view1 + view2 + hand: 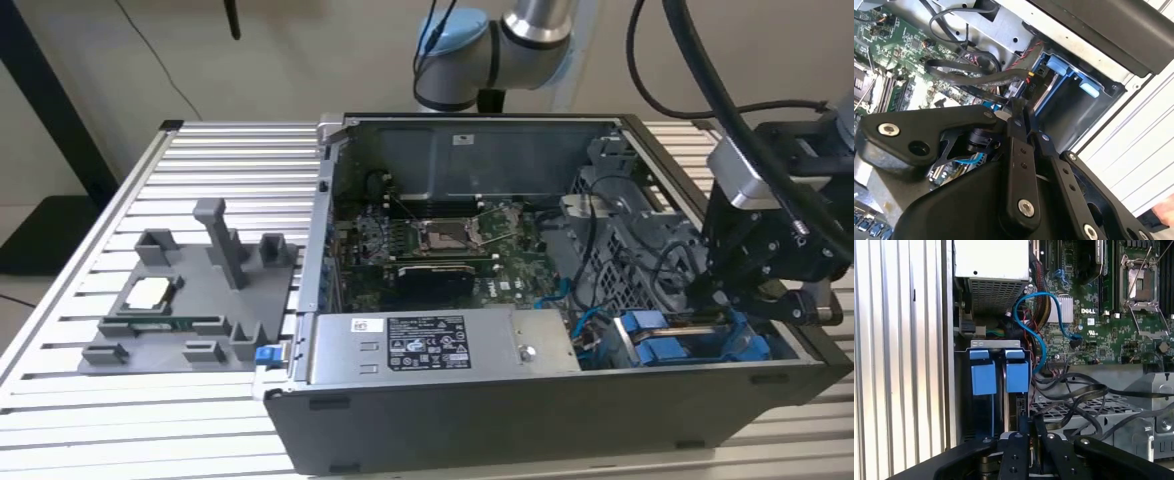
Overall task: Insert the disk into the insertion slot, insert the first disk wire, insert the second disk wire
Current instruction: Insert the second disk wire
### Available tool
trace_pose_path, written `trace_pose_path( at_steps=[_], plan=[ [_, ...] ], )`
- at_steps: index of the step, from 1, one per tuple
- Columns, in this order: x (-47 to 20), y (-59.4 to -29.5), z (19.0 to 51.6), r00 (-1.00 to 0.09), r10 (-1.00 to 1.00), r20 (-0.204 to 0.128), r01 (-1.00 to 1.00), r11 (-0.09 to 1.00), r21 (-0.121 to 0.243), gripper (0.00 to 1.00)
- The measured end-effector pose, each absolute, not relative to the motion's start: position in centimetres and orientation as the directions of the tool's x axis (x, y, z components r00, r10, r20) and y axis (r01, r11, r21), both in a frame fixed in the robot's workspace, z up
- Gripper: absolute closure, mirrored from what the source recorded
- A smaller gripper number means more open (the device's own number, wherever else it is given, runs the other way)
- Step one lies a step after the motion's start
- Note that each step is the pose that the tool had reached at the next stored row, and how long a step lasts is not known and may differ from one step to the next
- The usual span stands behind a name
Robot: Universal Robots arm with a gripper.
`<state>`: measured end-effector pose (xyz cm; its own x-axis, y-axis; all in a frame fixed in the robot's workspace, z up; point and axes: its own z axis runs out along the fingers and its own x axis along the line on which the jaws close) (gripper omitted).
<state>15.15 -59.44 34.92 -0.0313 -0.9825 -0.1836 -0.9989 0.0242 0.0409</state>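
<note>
gripper (1016, 109) fingers pinched together, tips beside black wire connector (1032, 85) at mouth of insertion slot (984, 380) in drive cage (654, 250); can't tell if disk is seated

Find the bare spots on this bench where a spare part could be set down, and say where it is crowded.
Free: the slatted aluminium table on the near and far sides of the grey plastic fixture tray. Crowded: the grey metal drive bay with blue plastic fittings, where black cables and the black gripper sit.
</note>
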Motion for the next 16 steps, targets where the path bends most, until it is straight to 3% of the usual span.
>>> trace_pose_path(
  at_steps=[16],
  plan=[
    [15.3, -59.4, 33.4, -0.033, -0.983, -0.182, -0.998, 0.024, 0.051, 0.84]
  ],
)
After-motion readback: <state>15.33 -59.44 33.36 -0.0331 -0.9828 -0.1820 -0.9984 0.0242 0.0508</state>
